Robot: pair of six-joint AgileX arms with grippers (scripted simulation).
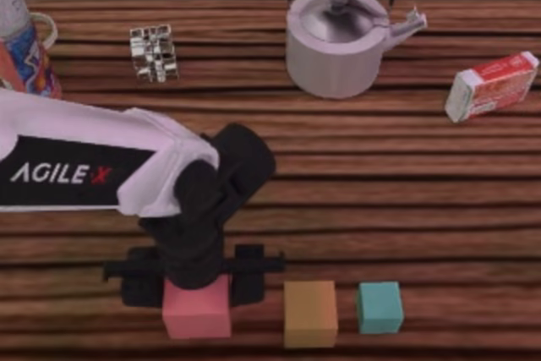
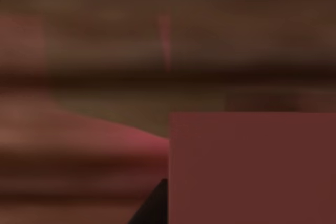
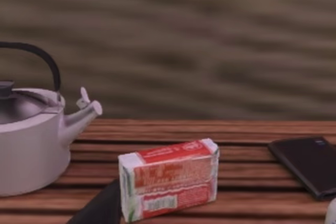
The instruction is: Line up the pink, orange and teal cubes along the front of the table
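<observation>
Desk [image 1: 406,200]: dark reddish-brown wood, long horizontal planks, dark grooves.
Behind desk [image 3: 199,40]: blurred grey-brown streaked surface.
Light: even, soft shadows.

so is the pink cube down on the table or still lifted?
Cannot tell. In the top view the pink cube sits in line with the orange cube, but the left gripper hides its far edge, and no contact with the table shows.

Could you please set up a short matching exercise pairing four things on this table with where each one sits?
Things:
1. pink cube
2. teal cube
3. kettle
4. red-and-white box

Places:
A. back, near the middle
B. front row, rightmost
C. right side, toward the back
D. front row, under the left gripper

Pairs: 1-D, 2-B, 3-A, 4-C
</observation>
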